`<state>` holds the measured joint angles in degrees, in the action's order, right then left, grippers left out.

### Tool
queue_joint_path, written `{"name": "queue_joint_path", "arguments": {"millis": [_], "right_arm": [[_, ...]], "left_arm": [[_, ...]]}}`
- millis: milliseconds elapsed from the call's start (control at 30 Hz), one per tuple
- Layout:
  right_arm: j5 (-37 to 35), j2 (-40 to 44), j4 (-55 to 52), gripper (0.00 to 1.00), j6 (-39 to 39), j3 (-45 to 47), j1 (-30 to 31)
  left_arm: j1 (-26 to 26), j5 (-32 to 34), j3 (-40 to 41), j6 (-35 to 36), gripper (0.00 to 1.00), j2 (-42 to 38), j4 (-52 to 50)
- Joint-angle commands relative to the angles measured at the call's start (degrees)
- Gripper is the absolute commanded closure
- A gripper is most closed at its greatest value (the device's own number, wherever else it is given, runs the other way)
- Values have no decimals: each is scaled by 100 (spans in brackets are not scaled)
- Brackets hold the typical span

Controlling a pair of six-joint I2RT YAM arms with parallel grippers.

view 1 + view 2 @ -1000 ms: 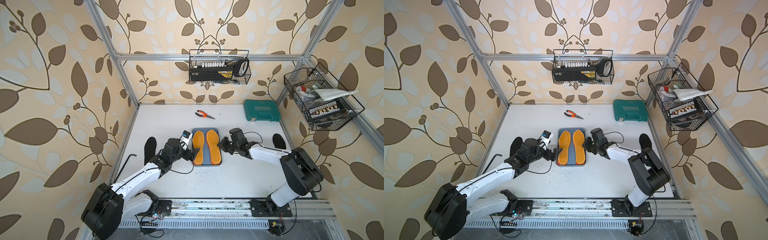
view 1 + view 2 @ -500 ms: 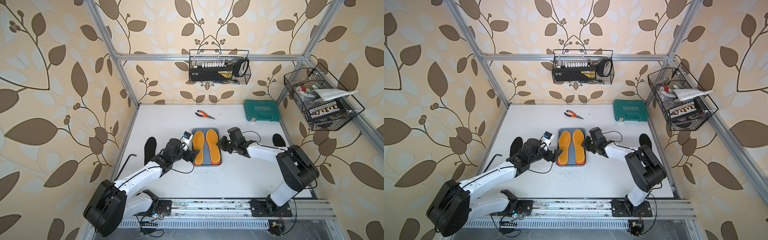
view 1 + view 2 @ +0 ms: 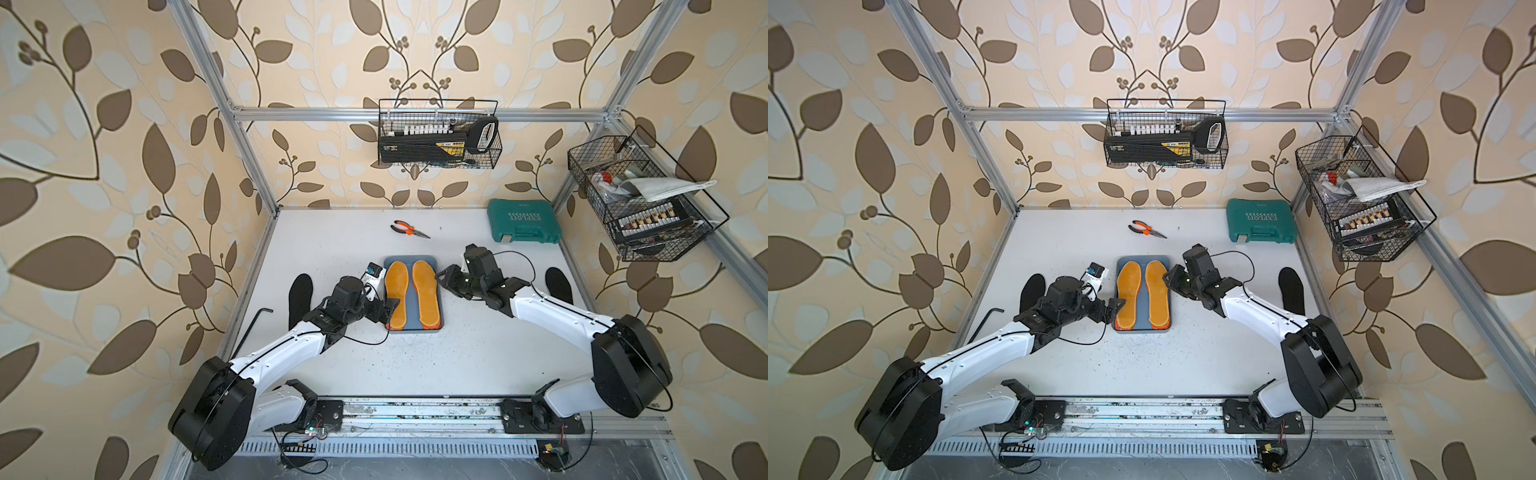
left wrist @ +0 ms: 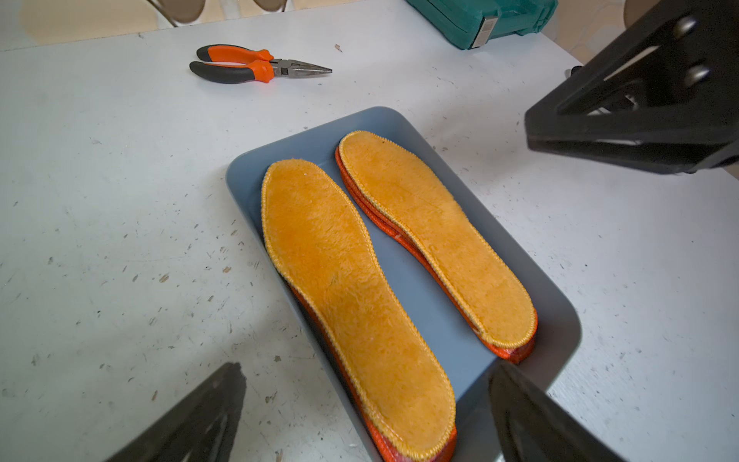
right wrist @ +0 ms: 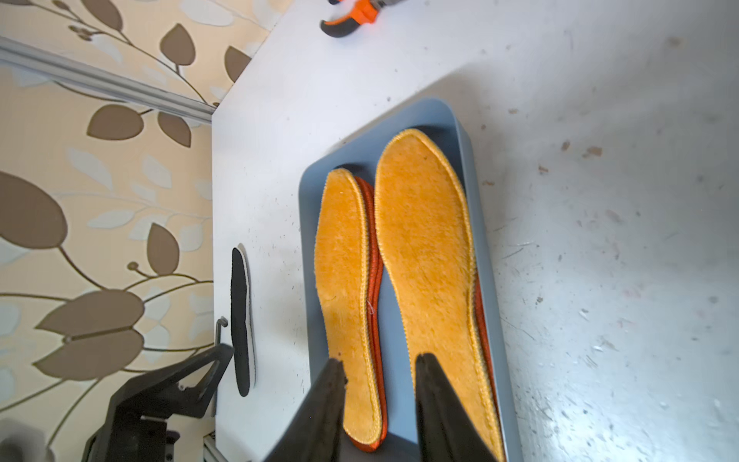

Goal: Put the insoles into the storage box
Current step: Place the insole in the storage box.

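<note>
Evidently the placing step is nearly over. Two orange-yellow insoles (image 3: 395, 293) lie side by side, toes toward the top of the frame. Each caps a stack with orange-red edging inside the storage box (image 3: 409, 260), which sits at mid-bench in both top views. How many pads lie beneath cannot be counted.

Two more lie outside the box on the bench (image 3: 457, 365), both well apart from it. A black insole (image 3: 300, 300) is left of centre beyond the left arm, and a second black insole (image 3: 559, 284) is at the right behind the right arm.

- **Right hand (image 5: 380, 365):** raised at the box's right rim, jaws parted a little and empty. Whether its tips touch the pad cannot be told.
- **Left hand (image 3: 384, 312):** at the box's lower left corner, jaws spread wide either side of the left stack's heel end, holding nothing.

Both forearms reach inward from the rail at the bottom of the frame.

Next, judging from this layout, each arm should swing outward to its own black insole. A thin pad lying flat probably calls for a pinch at one edge.
</note>
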<state>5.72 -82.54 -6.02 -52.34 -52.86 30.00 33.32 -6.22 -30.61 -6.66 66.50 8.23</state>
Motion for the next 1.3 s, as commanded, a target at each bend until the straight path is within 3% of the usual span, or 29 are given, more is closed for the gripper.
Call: {"name": "queue_joint_path", "arguments": {"millis": [0,67,167,233,367,500,733,1000,1133,1267], "right_arm": [[-562,263,-868,64,1051,-459,127],[-782,418,-1135,61,1513,-515,143],[-1303,764,-1299,53,2128,-345,139],[-1613,982,-1322,48,2512,-178,138],[-2050,1232,-1196,37,2942,256,139],[-2030,1152,-820,37,2926,662,139],[-2200,1183,363,37,2821,1529,323],[-2448,1316,316,37,2829,1614,341],[-2749,1386,267,36,2852,1642,340],[-2859,1464,253,36,2833,1664,344]], "left_arm": [[-68,199,-208,-272,1,-8,58],[-305,127,-183,-523,2,24,63],[-1129,-857,-16,-1100,9,119,348],[-1544,-1184,25,-1285,11,185,357],[-1894,-564,-34,-1401,15,175,-63],[-2659,-252,-129,-1865,17,137,-748],[-3412,1238,-580,-2281,8,129,-2231],[-4166,923,-1149,-2399,5,1136,-2592],[-4204,604,-1425,-2270,8,1547,-2668],[-4150,-59,-1177,-2357,12,1506,-2182]]}}
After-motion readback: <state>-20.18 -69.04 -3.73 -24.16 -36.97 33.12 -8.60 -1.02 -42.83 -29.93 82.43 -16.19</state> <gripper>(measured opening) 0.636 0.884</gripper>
